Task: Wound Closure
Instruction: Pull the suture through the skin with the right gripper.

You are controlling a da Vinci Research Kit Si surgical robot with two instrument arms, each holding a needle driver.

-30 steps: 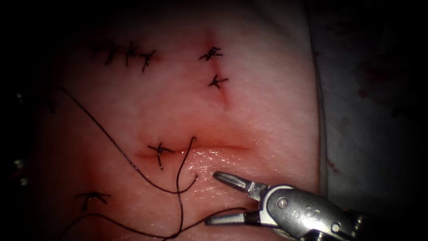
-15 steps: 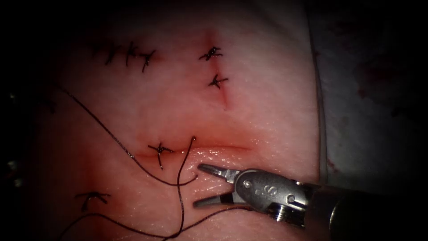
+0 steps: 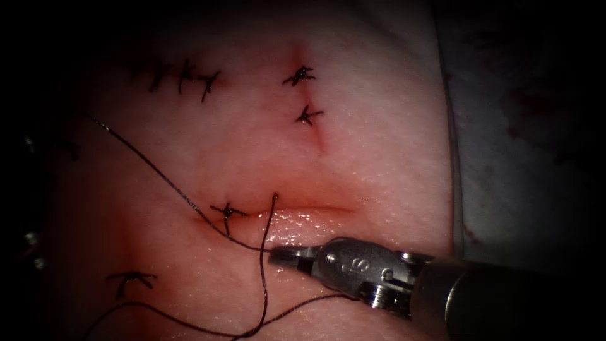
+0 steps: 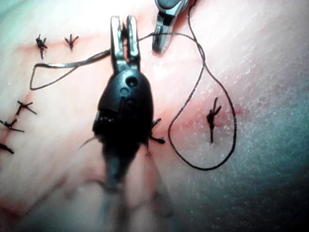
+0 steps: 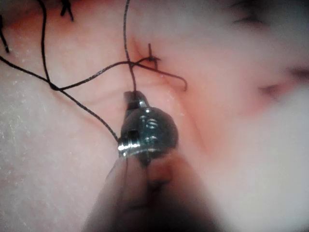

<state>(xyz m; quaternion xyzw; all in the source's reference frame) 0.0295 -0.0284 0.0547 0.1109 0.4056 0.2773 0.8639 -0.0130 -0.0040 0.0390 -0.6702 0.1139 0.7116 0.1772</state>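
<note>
The cut (image 3: 309,208) runs across the tissue (image 3: 379,158), with a knotted stitch (image 3: 226,211) at its left end. Dark thread (image 3: 164,180) leaves the cut's upper edge and loops below it. Another strand runs far up to the left. My right tool (image 3: 287,256) lies just below the cut, jaws shut on the thread. Its tip (image 5: 134,99) meets the thread (image 5: 87,82) in the right wrist view. In the left wrist view my left tool (image 4: 123,31) has its jaws slightly open, and the thread (image 4: 203,72) reaches them from both sides, beside the right tool (image 4: 164,29).
Finished stitches sit above the cut (image 3: 302,76) (image 3: 308,115), in a row at the upper left (image 3: 183,76), and at the lower left (image 3: 129,278). A pale cloth (image 3: 517,158) borders the tissue's right edge.
My right tool moved left below the cut and shut its open jaws on the thread. The strand running up to the left has drawn straighter.
</note>
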